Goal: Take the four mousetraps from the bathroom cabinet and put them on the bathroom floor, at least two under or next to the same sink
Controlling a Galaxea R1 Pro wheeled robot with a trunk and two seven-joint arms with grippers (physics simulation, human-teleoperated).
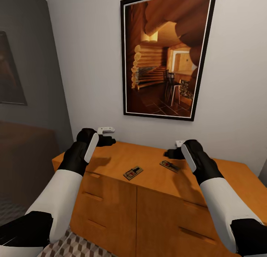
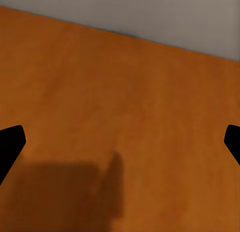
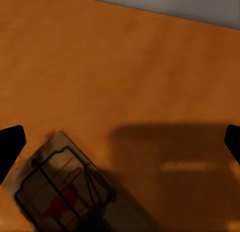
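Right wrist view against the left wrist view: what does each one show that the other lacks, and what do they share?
The right wrist view has a mousetrap lying flat on the cabinet top, near the right gripper's dark fingertips. The left wrist view has bare wood with an arm shadow and no trap between its fingertips. Both share the orange-brown top, a strip of pale wall and widely spread fingers.

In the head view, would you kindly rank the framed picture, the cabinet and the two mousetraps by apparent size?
1. Cabinet, cut off by the frame edge.
2. Framed picture, somewhat smaller.
3. The two mousetraps, left one and right one: look about the same size, so unranked.
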